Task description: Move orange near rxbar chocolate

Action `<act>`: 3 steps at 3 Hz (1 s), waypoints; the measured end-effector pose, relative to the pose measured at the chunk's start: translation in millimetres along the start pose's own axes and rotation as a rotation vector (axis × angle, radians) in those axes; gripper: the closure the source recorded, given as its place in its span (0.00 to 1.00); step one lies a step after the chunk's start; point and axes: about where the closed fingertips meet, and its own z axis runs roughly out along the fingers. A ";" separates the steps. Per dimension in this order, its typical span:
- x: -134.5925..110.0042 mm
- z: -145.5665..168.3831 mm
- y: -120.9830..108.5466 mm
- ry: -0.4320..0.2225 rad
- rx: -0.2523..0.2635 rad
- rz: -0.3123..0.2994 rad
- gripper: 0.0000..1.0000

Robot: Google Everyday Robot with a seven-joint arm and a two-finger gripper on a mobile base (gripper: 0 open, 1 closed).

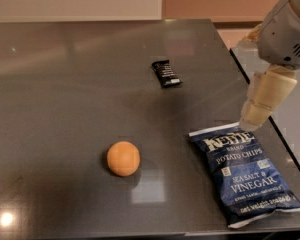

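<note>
Gripper well right of orange, fully open; descend over orange, grip across its middle, release beside bar beyond it

A dark blue Kettle chips bag lies flat at the front right of the glossy grey counter, lettering face up. The claw hangs high above the bag's far right corner.
</note>
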 end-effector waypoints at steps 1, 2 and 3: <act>-36.3 20.5 17.3 -0.095 -0.064 -0.066 0.00; -70.0 48.9 42.4 -0.180 -0.137 -0.138 0.00; -98.8 84.5 68.5 -0.225 -0.211 -0.215 0.00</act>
